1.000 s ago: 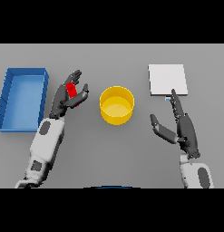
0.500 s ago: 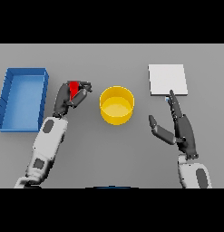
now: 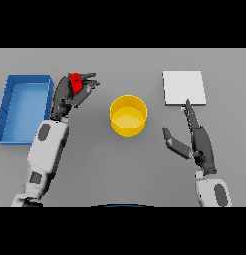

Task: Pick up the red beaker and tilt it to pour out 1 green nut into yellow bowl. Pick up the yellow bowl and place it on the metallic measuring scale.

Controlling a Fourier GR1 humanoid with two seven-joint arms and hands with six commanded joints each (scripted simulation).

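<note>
- The flat grey table (image 3: 124, 169) carries everything and runs under both hands.
- A shallow rectangular blue tray (image 3: 25, 107) with raised walls lies just outward of the left hand's knuckles, its near wall beside the left forearm.
- A flat square metallic measuring scale (image 3: 184, 87), pale grey, lies just beyond the right hand's longest fingertip, which reaches its near edge; whether the two touch I cannot tell.
- A round yellow bowl (image 3: 128, 115) with upright walls stands between the two hands, to the inner side of the left fingertips and apart from them, and well apart from the right thumb.
- The right hand (image 3: 200, 145) is over the table with straight fingers held close together and the thumb held out toward the bowl, holding nothing.
- The left hand (image 3: 69, 95) is raised beside the tray, its fingers and thumb curled round a small red beaker.
- The small red beaker (image 3: 75, 82) sits in that grip, its top showing above the dark fingers, short of the bowl's rim.
</note>
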